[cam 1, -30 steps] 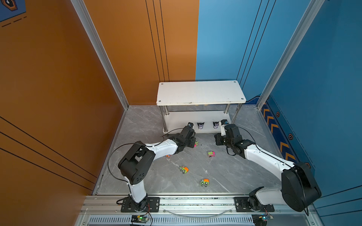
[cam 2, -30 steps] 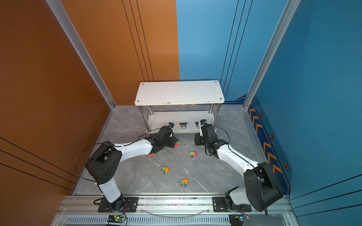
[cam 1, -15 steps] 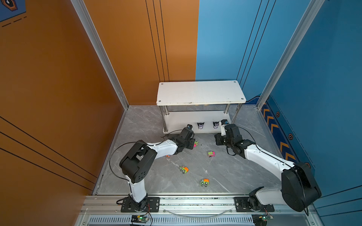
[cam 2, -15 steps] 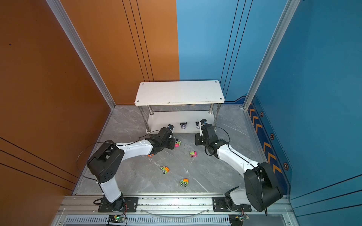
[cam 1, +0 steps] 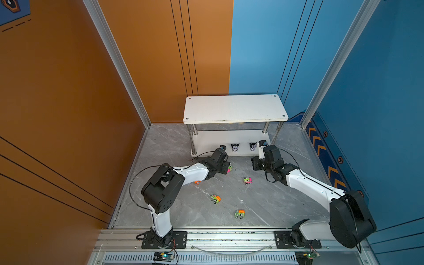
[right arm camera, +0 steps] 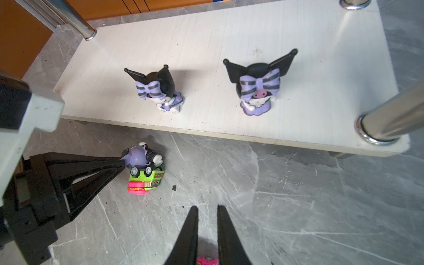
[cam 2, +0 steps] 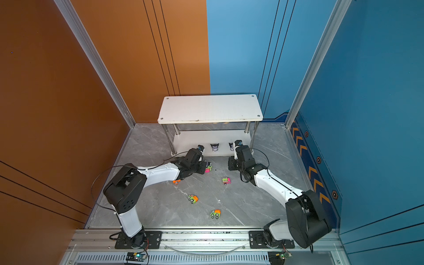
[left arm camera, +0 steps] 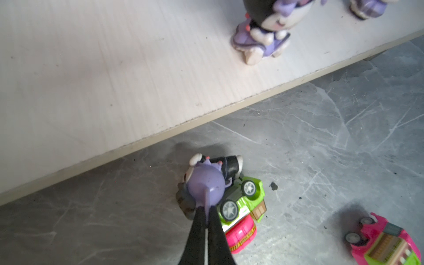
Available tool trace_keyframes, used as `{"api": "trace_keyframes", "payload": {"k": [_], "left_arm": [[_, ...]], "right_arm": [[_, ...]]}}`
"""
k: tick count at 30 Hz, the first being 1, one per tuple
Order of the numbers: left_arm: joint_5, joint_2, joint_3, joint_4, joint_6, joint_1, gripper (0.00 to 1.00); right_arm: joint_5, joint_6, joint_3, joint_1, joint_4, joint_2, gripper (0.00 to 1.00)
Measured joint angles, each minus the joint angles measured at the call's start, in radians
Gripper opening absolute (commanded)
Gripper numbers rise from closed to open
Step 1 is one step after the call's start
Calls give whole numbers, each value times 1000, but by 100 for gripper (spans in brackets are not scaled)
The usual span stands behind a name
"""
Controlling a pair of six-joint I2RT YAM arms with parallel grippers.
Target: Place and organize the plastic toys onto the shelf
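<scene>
Under the white left arm [cam 1: 195,172], a small orange plastic toy [cam 1: 196,182] is mostly hidden in a top view. In the left wrist view, a pink-and-green plastic truck [left arm camera: 385,243] is cut by the edge and the standing black-and-purple figurine [left arm camera: 261,34] is cropped at the head. In the right wrist view, a pink plastic toy [right arm camera: 207,260] is almost wholly cut off.

5 cars [cam 1: 247,180], 3 figurines [cam 1: 235,147], 1 shelf [cam 1: 234,107]
</scene>
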Motion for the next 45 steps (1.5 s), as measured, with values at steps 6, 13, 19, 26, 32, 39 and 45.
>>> {"api": "trace_keyframes", "payload": {"k": [6,13,19,26,32,39,45], "left_arm": [[0,-12,0,-23,24,-2,0],[0,-164,-48,-63,115,-24,0],[60,-303,-109,-62,244,-74,0],[124,-376,-130,-143,354,-106,0],[153,-463,-215,-154,372,-116,0],[165,-412,-217,-185,428,-187,0],[145,-335,-218,-235,447,-221,0]], "right_arm": [[-4,0,0,-3,0,0,18],[-43,0,0,-6,0,3,18],[-175,0,15,-10,-11,39,17],[-341,3,80,-16,-47,61,22],[-460,20,89,-5,-61,95,35],[-539,49,90,-4,-101,178,36],[-495,50,91,0,-174,177,21]]}}
